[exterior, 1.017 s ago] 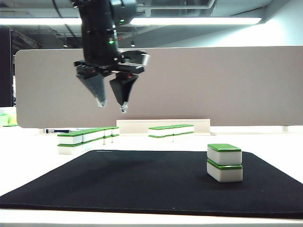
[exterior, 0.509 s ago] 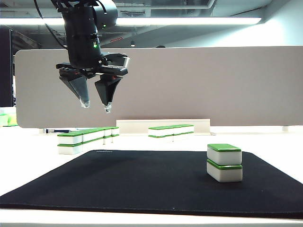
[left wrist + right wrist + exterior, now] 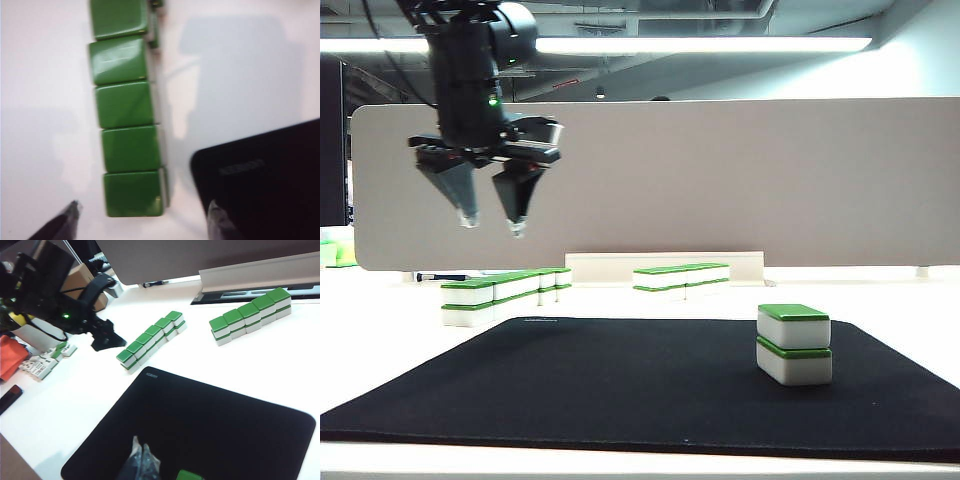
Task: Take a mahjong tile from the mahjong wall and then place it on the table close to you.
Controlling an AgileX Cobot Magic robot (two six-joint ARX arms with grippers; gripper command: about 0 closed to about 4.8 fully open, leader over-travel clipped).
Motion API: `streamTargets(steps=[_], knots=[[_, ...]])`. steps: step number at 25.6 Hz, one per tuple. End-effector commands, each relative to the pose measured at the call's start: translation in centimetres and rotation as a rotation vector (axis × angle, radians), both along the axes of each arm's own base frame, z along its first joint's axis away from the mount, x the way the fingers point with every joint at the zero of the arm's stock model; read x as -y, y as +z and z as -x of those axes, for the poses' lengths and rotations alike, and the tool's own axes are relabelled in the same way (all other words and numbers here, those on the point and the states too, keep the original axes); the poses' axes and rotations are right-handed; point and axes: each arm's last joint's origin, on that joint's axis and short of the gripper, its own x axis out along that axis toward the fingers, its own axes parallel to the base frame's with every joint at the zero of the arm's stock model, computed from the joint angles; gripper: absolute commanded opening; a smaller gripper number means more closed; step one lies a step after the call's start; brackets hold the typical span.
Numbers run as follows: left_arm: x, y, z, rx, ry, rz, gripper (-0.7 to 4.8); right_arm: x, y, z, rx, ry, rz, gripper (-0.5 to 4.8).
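Mahjong wall (image 3: 505,289) stands on the white table (image 3: 380,345), a two-high row of green-topped tiles just off the black mat's (image 3: 650,385) far left corner. Left gripper (image 3: 492,221) hangs high above that row, jaws apart and empty. Right gripper (image 3: 139,460) hovers over the mat's near edge with its fingertips together, nothing visibly between them. A separate two-tile stack (image 3: 794,344) sits on the mat's right side.
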Motion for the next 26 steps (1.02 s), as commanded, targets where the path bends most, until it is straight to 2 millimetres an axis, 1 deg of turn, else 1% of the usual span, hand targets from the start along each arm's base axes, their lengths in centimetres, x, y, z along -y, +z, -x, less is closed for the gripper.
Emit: streamTargets(steps=[1, 7, 9, 20, 26], knots=[[-1.0, 0.2, -0.3, 0.005, 0.039, 0.025, 3.30, -0.1, 0.7, -1.6, -0.003, 0.008, 0.023, -0.01], [-2.6, -0.1, -1.0, -0.029, 0.034, 0.112, 3.30, -0.3, 0.6, -4.4, -0.083, 0.014, 0.025, -0.01], [-2.9, -0.6, -1.3, -0.041, 0.041, 0.114, 3.31, -0.3, 0.4, -4.8, -0.098, 0.017, 0.025, -0.01], [-2.8, -3.4, -2.3, -0.110, 0.055, 0.074, 3.33, -0.3, 0.3, -4.9, -0.104, 0.018, 0.026, -0.01], [-3.1, -4.4, -2.6, -0.135, 0.081, 0.026, 3.33, -0.3, 0.3, -4.9, -0.110, 0.019, 0.027, -0.01]])
